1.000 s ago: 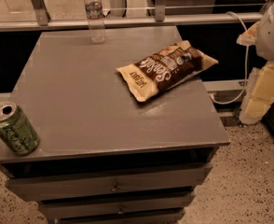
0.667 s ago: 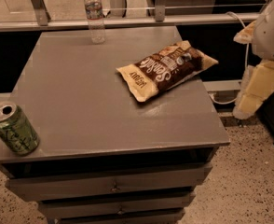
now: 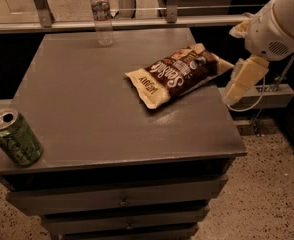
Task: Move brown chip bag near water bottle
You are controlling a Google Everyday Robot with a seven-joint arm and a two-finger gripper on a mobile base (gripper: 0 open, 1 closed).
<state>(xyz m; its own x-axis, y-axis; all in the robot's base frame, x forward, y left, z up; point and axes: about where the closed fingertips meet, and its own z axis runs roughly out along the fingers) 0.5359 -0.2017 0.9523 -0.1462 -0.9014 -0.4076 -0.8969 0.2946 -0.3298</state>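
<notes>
The brown chip bag (image 3: pixel 179 73) lies flat on the right half of the grey cabinet top (image 3: pixel 87 109), its long side running from front left to back right. The water bottle (image 3: pixel 102 15) stands upright at the back edge, left of centre, well apart from the bag. My gripper (image 3: pixel 239 79) hangs off the white arm at the right, just beyond the table's right edge and close to the bag's far right end, not touching it.
A green soda can (image 3: pixel 14 136) stands upright at the front left corner of the top. Drawers (image 3: pixel 122 201) run below the front edge. A metal rail (image 3: pixel 137 23) runs behind the cabinet. Speckled floor (image 3: pixel 267 194) lies to the right.
My arm and gripper have moved left, from out beside the cabinet towards the right edge of the top and the bag. The bag, bottle and can have not moved.
</notes>
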